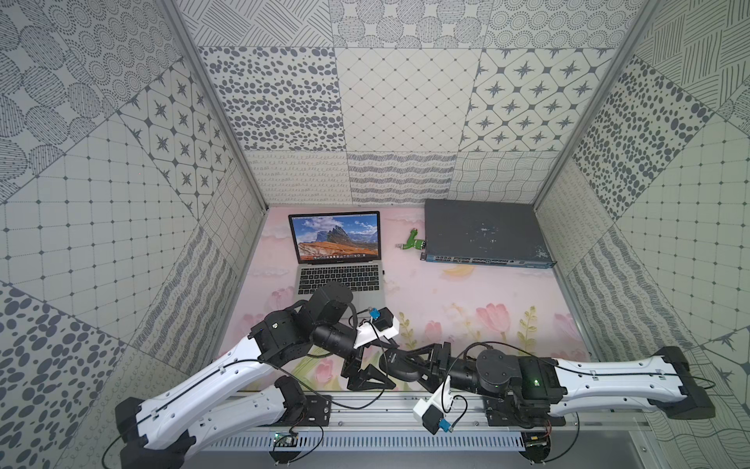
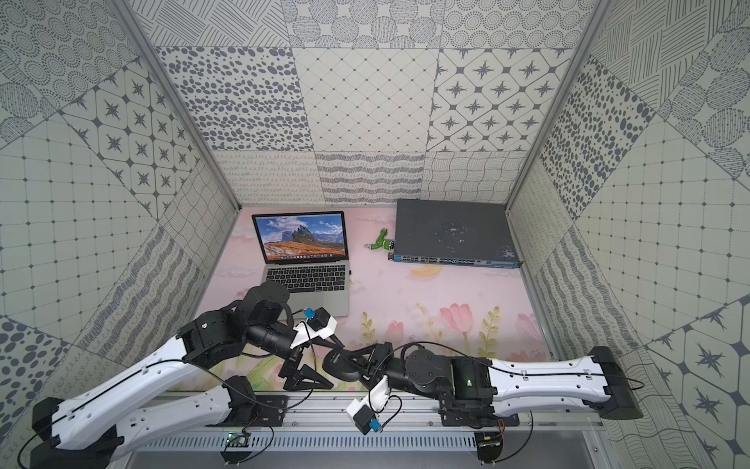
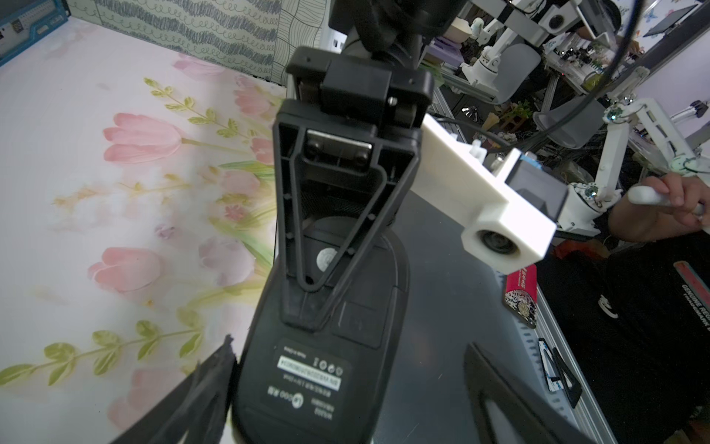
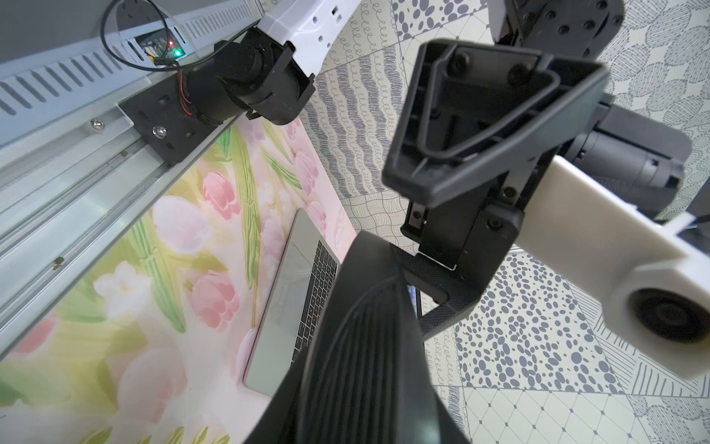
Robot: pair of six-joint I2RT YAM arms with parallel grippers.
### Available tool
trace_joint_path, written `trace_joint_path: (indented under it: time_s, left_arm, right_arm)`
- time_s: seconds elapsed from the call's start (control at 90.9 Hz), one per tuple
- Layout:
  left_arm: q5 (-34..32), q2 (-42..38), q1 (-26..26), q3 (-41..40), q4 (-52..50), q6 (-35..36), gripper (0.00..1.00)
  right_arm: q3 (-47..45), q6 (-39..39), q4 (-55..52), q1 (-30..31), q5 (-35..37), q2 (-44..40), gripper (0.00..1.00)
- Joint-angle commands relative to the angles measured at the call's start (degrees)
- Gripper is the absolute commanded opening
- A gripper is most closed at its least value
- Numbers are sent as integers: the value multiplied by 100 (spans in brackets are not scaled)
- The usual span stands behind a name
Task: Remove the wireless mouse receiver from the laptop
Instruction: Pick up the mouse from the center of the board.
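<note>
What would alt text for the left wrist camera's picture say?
The right gripper holds a black mouse with its labelled underside facing the camera, framed by the left gripper's open fingers. Behind it lies a pink tulip-printed mat.

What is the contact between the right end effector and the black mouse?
Touching. In the left wrist view, the right end effector lies flat on the black mouse, no gap.
</note>
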Motion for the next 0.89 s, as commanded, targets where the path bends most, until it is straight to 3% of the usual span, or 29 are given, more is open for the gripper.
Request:
trace_joint_path:
  time_s: [0.0,0.33,0.462,0.682,0.726,0.825,0.88]
  left_arm:
    - [162,195,-122,68,88,528,93]
    - [99,652,-221,149,72,496,75]
    - [116,843,-217,229,-15,495,63]
    - [94,814,-225,267,-104,568,29]
    - [28,788,-229,272,-125,575,26]
    - [-560,596,-231,348,-212,644,20]
    - [-1384,354,-224,330,-131,754,16]
  right_arm:
    - [199,38,80,81,-11,-122,24]
    - [217,-51,239,90,-97,-92,24]
    - [183,-57,278,90,-96,-78,24]
    - [130,-26,327,87,-55,-96,25]
    - [114,-16,385,87,-9,-108,35]
    - [76,165,641,114,305,-199,89]
    - [220,583,275,128,418,-379,96]
